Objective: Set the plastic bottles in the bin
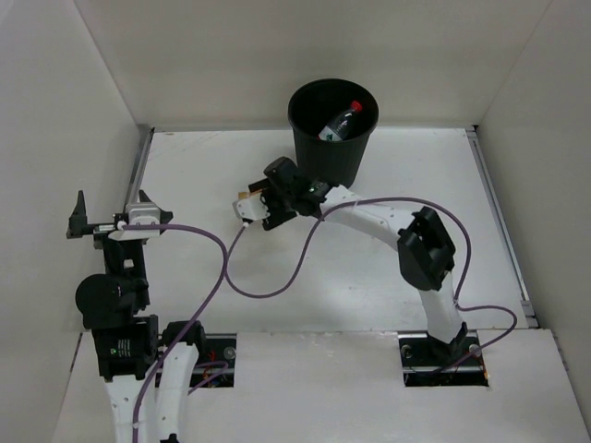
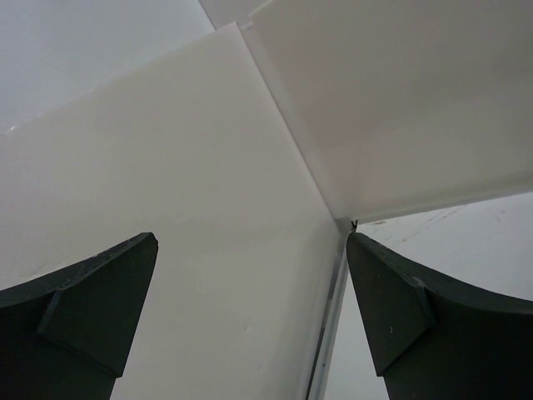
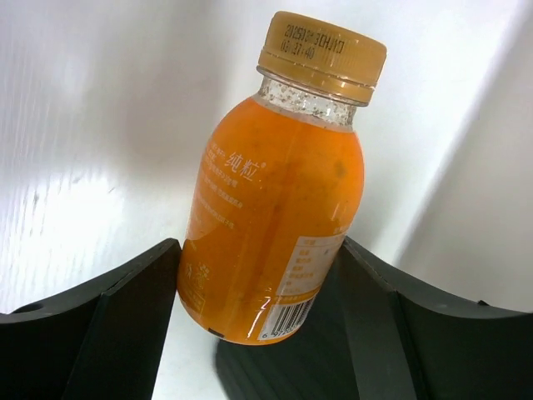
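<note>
Short orange plastic bottle point(image 3: 271, 217), tan cap, sits between the right hand's point(image 3: 260, 243) fingers. Both pads press its lower body, so it's pinched; cap tilts up and away from the wrist. Its base is off the surface.

In the top view that hand is just near-left of the tall round black plastic bin point(image 1: 325, 152). The bin stands at the far middle of the white bench point(image 1: 203, 171) by the back wall. A clear plastic bottle with red cap point(image 1: 340, 123) lies slanted inside.

White panel walls point(image 1: 55, 111) close off left, back and right. Metal rails point(image 1: 138, 175) run along the side edges, and purple cables point(image 1: 231, 277) loop across the surface.

Left hand point(image 2: 250, 242) is spread wide at the left edge, facing the wall corner.
</note>
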Controlling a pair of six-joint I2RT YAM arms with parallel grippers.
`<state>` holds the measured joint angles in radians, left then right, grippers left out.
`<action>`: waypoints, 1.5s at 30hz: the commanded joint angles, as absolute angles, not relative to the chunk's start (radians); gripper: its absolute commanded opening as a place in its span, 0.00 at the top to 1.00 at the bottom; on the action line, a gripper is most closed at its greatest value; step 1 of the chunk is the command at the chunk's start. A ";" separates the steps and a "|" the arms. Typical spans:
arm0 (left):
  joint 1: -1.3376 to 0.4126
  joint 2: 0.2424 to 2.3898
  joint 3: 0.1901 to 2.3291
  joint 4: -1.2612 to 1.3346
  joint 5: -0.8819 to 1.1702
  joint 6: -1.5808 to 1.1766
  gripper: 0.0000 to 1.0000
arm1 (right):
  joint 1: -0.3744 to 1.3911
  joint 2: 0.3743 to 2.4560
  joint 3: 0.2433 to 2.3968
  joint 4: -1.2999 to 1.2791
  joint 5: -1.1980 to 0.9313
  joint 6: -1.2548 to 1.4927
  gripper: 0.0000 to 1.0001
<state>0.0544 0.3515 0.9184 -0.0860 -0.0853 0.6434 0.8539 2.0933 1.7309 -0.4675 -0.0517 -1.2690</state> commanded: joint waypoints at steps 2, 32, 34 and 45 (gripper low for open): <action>0.061 0.351 0.923 -0.014 -0.109 0.592 0.00 | 0.880 1.919 1.887 -0.407 -0.061 -1.152 1.00; 0.013 0.319 0.874 -0.071 -0.051 0.540 0.00 | 0.530 1.996 2.167 -0.403 0.111 -1.074 0.36; 0.010 0.319 0.874 -0.078 -0.043 0.540 0.00 | 0.533 2.002 2.184 -0.400 0.109 -1.075 0.06; -0.001 0.345 0.848 -0.074 -0.015 0.520 0.00 | 0.533 1.976 2.229 -0.393 0.136 -1.017 0.00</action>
<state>0.0055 0.3325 0.8513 -0.1101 -0.0410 0.5461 0.5251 2.0144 2.1727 -0.4416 0.1207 -1.0740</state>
